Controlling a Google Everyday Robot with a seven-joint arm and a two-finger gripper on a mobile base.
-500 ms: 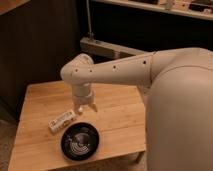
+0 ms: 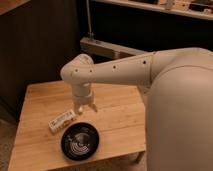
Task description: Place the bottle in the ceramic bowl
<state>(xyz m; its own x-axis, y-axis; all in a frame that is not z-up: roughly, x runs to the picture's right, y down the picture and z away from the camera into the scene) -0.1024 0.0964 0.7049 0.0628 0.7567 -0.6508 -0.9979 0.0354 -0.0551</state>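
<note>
On the table [image 2: 40,100], just beside the wide-spread tool [image 2: 84,108], lies the bottle [image 2: 62,120].

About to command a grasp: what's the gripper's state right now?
Gripper: fingers open, holding nothing, well above the wooden table beside the lying bottle.

We take this for an indoor work space, an office or lab corner rather than a home, though we cannot tell which; a pale wood table [image 2: 117,120] stands on a speckled grey floor [image 2: 6,141]; dark panels [image 2: 35,45] close it in behind; a shelf [image 2: 150,7] with small things runs along the top; a metal rail [image 2: 107,48] crosses behind the arm [image 2: 120,71]; the gripper [image 2: 85,107] hangs spread well above the table.
</note>
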